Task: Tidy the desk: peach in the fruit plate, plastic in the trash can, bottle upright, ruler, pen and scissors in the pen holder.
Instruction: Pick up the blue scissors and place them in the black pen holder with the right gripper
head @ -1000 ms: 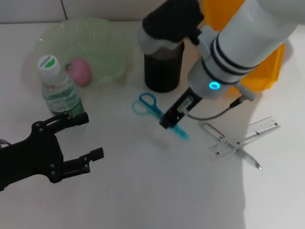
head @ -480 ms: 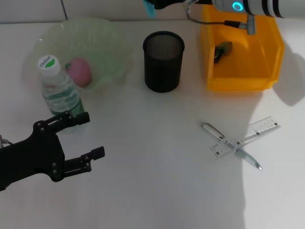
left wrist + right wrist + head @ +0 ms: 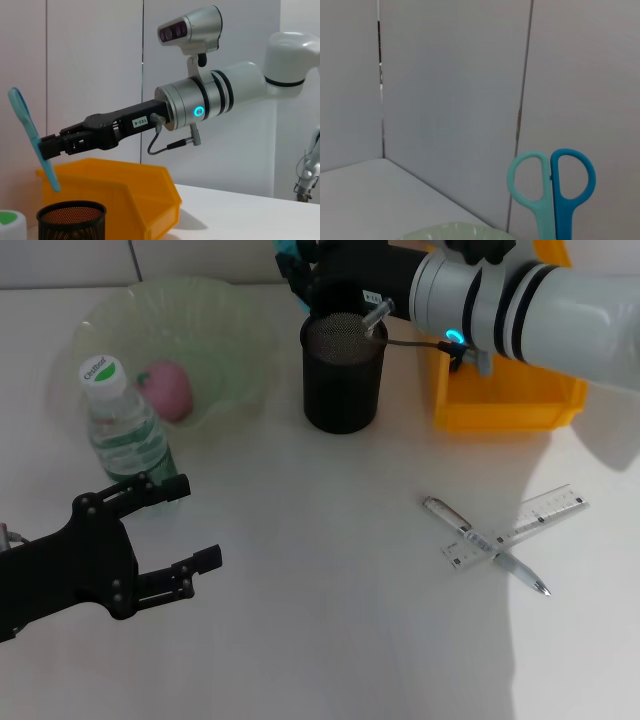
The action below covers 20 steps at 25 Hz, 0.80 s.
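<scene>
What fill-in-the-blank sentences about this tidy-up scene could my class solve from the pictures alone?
1. The right pincer holds the blue scissors in the air above the black mesh ____.
2. The pink peach lies in the pale green ____.
3. On the table, the clear ruler lies crossed with the ____.
4. The water bottle with the white cap stands ____ beside the left pincer.

Missing words: pen holder; fruit plate; pen; upright
</scene>
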Available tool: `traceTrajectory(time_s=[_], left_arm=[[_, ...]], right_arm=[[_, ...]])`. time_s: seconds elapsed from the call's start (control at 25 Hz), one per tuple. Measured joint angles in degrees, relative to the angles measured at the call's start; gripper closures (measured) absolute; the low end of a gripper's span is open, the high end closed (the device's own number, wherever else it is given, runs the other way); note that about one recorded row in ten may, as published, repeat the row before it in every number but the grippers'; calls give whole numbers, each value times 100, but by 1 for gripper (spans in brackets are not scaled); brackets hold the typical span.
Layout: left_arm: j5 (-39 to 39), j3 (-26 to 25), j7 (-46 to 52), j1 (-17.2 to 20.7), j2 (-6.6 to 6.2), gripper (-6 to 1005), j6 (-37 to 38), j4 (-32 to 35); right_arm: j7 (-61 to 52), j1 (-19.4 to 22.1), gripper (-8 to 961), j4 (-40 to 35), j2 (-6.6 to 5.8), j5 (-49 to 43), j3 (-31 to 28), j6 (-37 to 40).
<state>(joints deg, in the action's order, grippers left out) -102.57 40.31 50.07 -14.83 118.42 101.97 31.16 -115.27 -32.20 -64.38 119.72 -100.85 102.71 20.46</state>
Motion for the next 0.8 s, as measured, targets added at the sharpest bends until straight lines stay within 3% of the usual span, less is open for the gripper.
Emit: traceTrajectory(time_s=[0.36,0.8], left_arm=[[0,9,63,18,-16,183,60,1],[5,14,116,42,-12,183,86,4]], right_arm=[[-7,366,735,-63,10,20,671,-1281],[-120,568,730,57,13,50,876,-1430]])
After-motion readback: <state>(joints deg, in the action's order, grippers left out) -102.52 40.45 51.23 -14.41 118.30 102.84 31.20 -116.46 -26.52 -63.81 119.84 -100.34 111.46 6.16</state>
